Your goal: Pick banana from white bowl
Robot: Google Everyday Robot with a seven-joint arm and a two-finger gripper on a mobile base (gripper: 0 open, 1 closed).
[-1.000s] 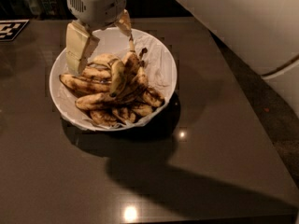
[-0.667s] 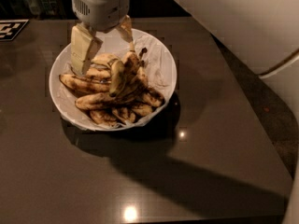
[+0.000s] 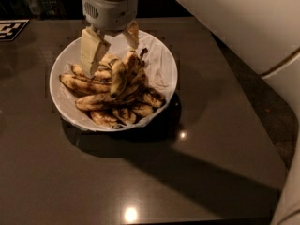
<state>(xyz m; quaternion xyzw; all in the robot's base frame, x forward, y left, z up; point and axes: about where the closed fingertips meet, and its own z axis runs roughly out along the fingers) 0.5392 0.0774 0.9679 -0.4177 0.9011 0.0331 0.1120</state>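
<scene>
A dark, glossy table (image 3: 225,139) is carrying the bowl (image 3: 53,86) and throwing back two glints of light on the bowl's near side. A black-and-white marker (image 3: 11,29) is lying beyond the bowl's far left. The bowl is sitting upright. Its crinkled lining (image 3: 160,64) is showing bare along the right inner wall, because the pile (image 3: 89,85) is heaping toward the centre and left.

The banana (image 3: 117,77) is lying on top of the pile near the bowl's middle. It is rising steeply toward a dark stem (image 3: 142,53), which is joining it to its twin (image 3: 133,65) just to the right. Being uppermost, it is offering itself from above, clear of the browner fruit beneath.

I am hanging my gripper (image 3: 111,43) over the far half of the bowl, pointing straight down, so that it is bracketing the banana's raised end. I am holding the fingers (image 3: 90,53) wide apart, one over the bowl's left side and the other near its far rim. They are gripping nothing. The left one is reaching close to the pile; whether it is touching fruit I cannot tell.

In my judgement, the joined twin is likely to be coming up with the banana.
</scene>
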